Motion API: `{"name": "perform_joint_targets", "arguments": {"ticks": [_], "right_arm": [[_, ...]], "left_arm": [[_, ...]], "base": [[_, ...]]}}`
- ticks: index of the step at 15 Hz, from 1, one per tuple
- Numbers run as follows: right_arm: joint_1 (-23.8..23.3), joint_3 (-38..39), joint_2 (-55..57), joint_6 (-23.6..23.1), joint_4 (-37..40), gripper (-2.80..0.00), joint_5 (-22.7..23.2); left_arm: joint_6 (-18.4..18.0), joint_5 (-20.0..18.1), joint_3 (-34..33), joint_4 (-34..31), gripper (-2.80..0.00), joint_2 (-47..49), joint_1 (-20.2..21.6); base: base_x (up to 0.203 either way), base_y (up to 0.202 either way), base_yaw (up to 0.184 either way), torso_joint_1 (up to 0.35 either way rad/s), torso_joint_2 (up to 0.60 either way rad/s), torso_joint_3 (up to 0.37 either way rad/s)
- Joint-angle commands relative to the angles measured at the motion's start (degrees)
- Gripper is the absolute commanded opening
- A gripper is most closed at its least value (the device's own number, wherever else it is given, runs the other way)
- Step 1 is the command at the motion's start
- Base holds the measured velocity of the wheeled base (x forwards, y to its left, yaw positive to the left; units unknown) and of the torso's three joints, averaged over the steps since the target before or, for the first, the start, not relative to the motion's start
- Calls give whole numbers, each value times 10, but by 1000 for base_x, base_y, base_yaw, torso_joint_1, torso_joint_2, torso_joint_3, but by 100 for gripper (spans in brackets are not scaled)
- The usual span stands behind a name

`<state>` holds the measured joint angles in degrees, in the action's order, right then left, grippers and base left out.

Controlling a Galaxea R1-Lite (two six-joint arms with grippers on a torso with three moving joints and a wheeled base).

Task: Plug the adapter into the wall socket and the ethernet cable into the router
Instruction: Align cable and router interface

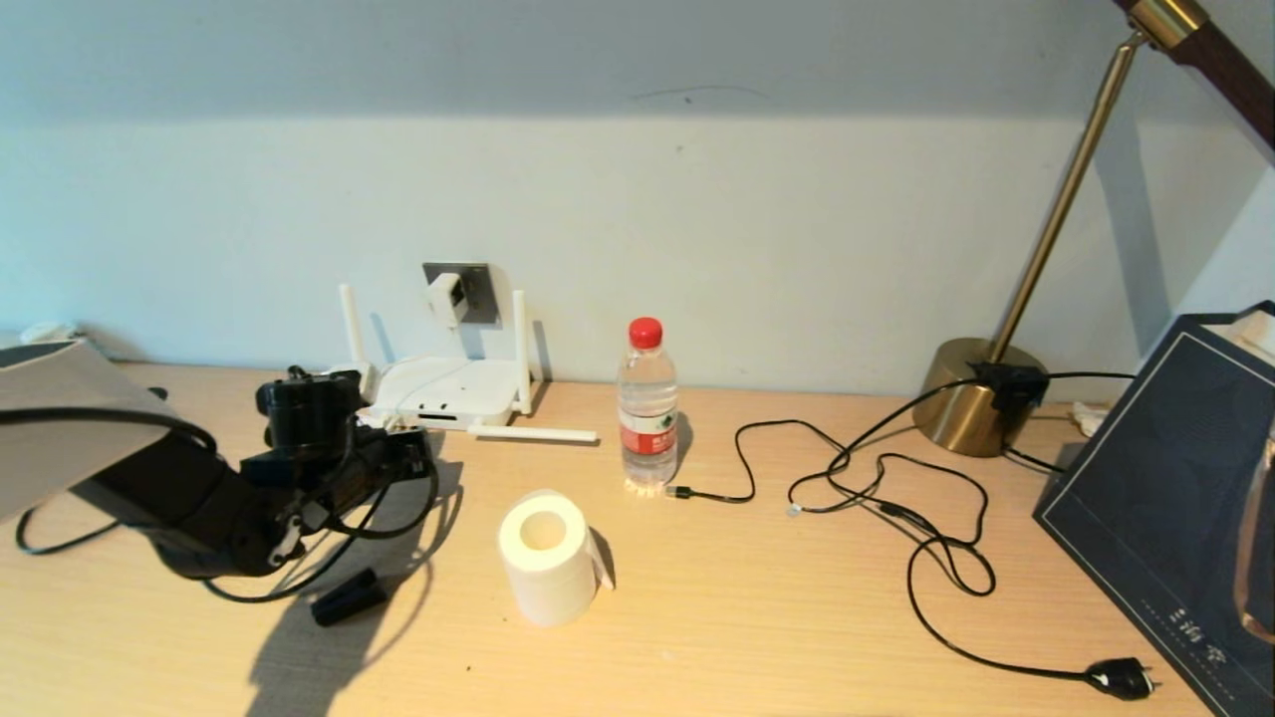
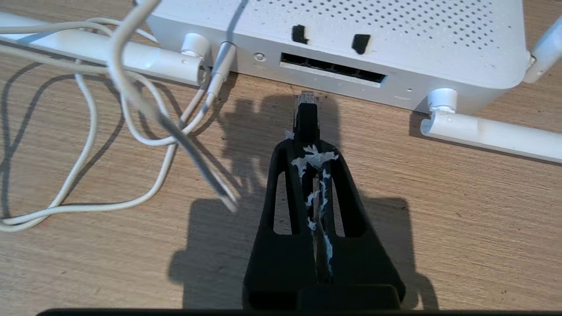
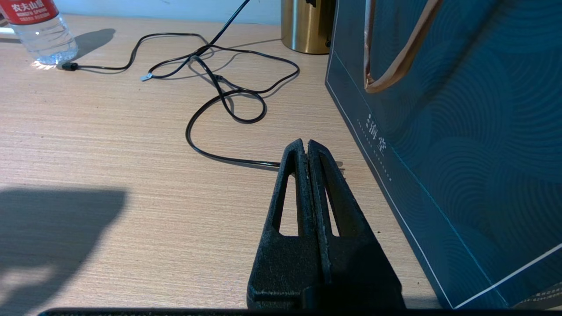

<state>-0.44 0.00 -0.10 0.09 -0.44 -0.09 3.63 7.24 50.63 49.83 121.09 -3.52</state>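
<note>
The desk (image 1: 757, 637) is seen to carry the router (image 1: 443, 390) against the wall, below the wall socket (image 1: 476, 289), in which the adapter (image 1: 445, 297) is already seated. The left gripper (image 2: 307, 145) is pinched on the ethernet cable (image 2: 306, 118), whose plug is held just short of the router's port row (image 2: 332, 69), its long axis aimed straight at the ports, so a short forward push is judged to remain. The right gripper (image 3: 306, 147) is pressed together on nothing, parked well apart beside the blue bag (image 3: 461, 131).

Router (image 1: 443, 390) on table (image 1: 757, 617) below wall socket (image 1: 476, 291); adapter (image 1: 445, 298) in socket; bottle (image 1: 647, 406) right of router; paper roll (image 1: 548, 558) in front.
</note>
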Motion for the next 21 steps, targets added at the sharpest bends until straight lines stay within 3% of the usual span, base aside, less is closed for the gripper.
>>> {"name": "perform_joint_targets", "arguments": {"ticks": [1, 18, 21], "right_arm": [[0, 0, 1, 0, 0, -280, 0], [0, 0, 1, 0, 0, -280, 0], [0, 0, 1, 0, 0, -280, 0]], "left_arm": [[0, -3, 1, 16, -280, 16, 5], [-4, -20, 4, 33, -280, 20, 11], [-28, -29, -6, 33, -280, 12, 14]], "base": [[0, 0, 0, 0, 0, 0], [0, 0, 0, 0, 0, 0], [0, 0, 0, 0, 0, 0]]}}
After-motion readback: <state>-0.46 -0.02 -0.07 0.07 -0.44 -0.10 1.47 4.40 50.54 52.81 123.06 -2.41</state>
